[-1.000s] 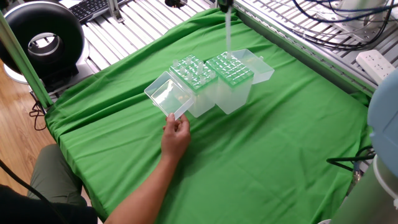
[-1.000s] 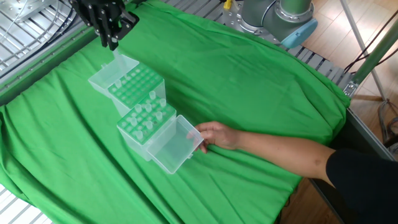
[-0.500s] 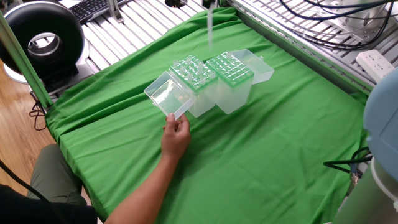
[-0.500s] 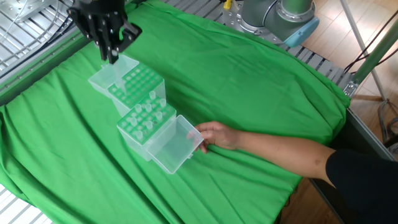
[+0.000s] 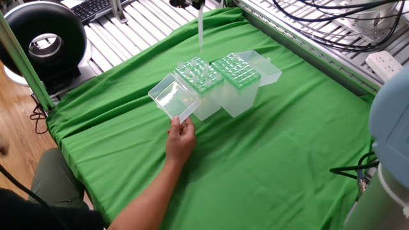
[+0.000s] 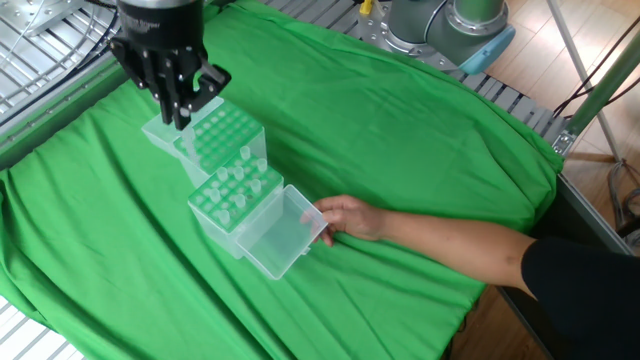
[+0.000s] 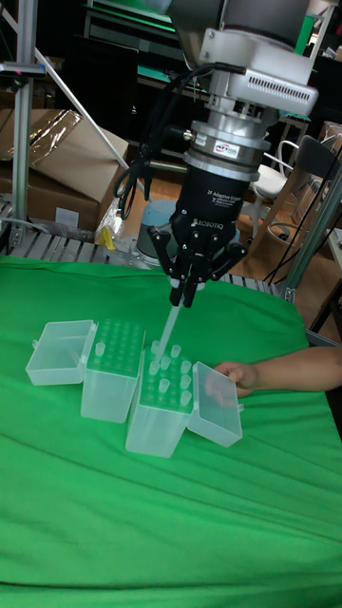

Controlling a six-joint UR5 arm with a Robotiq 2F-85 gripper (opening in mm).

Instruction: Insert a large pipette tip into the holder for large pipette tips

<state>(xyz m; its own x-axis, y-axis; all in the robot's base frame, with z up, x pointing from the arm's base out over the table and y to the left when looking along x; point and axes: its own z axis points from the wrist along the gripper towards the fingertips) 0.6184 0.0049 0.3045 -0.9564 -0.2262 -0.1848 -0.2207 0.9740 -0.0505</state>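
The holder for large pipette tips (image 5: 199, 76) (image 6: 235, 195) (image 7: 161, 408) is a translucent box with a greenish hole grid. Several tips stand in it. Its clear lid (image 5: 171, 99) (image 7: 214, 404) hangs open, and a person's hand (image 5: 181, 137) (image 6: 345, 215) touches it. My gripper (image 6: 182, 120) (image 7: 182, 296) is shut on a long clear large pipette tip (image 5: 200, 29) (image 7: 169, 328), which hangs almost upright. The tip's lower end hovers well above the holder's grid, at the edge next to the other box. In the one fixed view the gripper itself is cut off at the top.
A second grid-topped box (image 5: 236, 71) (image 6: 225, 135) (image 7: 112, 370) stands against the holder with its lid open away from it. Green cloth covers the table. A black ring light (image 5: 45, 38), a power strip (image 5: 386, 64) and the arm's base (image 6: 450, 25) sit at the edges.
My gripper has carried the tip sideways from above the second box to above the holder. The hand and both boxes have stayed still.
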